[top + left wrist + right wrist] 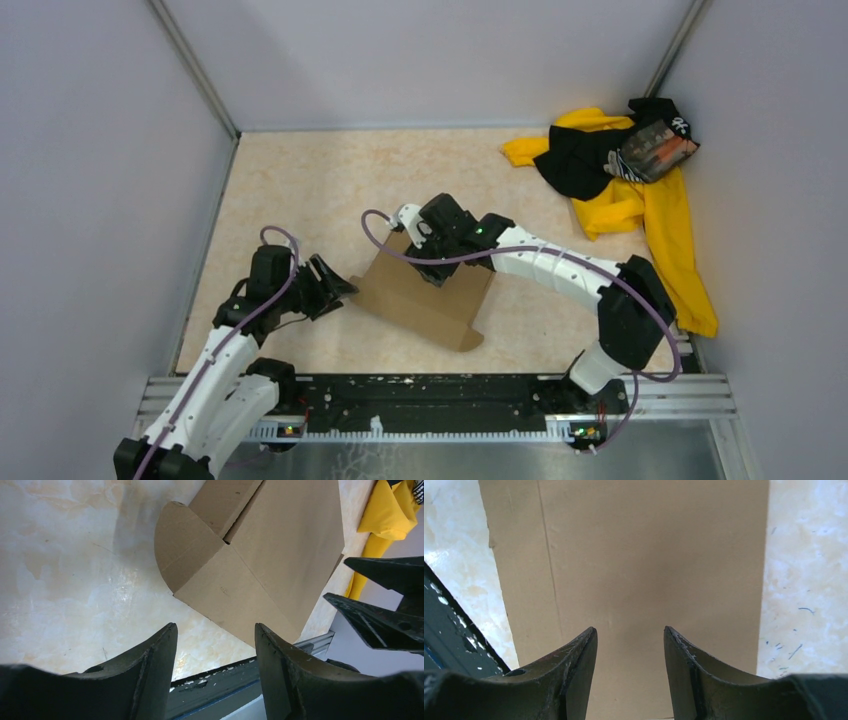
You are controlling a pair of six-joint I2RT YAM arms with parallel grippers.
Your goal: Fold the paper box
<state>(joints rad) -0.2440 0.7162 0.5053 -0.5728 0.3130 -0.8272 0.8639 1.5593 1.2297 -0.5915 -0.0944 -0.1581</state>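
my right end effector hangs open above the paper box; my left end effector, open too, holds nothing.

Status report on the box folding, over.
Left end effector open, just short of the paper box. Right end effector open, over its panel. Box mostly folded up, front flap not tucked in. Cloth pile far right, clear of work.

paper box: plain brown, no print. worktop: beige with cream marbling. cloth pile: yellow + black. packet-like item on it looks grey/orange striped, too blurry to confirm. left claw, right claw: black. arm shells white, cables purple.
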